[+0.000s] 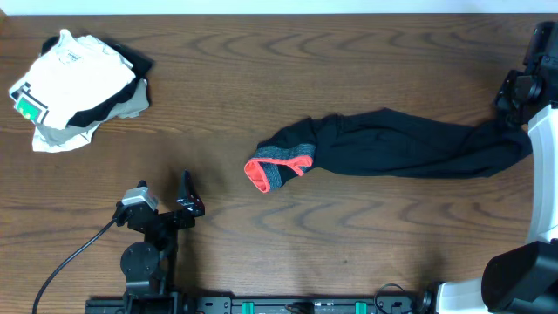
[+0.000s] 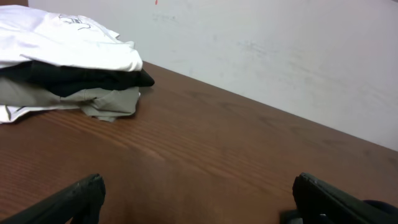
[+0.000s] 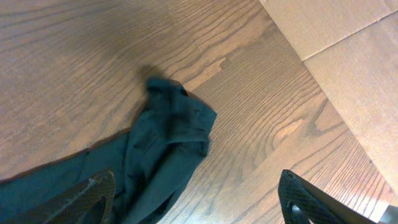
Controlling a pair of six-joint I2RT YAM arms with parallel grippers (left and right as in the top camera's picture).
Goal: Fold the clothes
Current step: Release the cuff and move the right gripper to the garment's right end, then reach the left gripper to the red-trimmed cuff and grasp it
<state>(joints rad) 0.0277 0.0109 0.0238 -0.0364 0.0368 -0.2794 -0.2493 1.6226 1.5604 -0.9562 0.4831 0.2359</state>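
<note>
The clothes [image 1: 410,144] are a long black garment stretched across the table from the middle to the right edge. Its grey waistband [image 1: 281,166], edged in red-orange, lies at the left end. My right gripper [image 1: 508,112] hovers over the garment's right end. In the right wrist view that gripper [image 3: 199,199] is open, and the crumpled black fabric end [image 3: 168,143] lies flat on the wood under its left finger, not gripped. My left gripper [image 1: 164,187] sits at the front left, far from the garment. In the left wrist view it [image 2: 199,199] is open with only bare table between the fingers.
A pile of folded garments [image 1: 78,87], white on top of black and beige, sits at the back left and also shows in the left wrist view [image 2: 68,62]. The table's right edge [image 3: 292,56] runs close to the garment's end.
</note>
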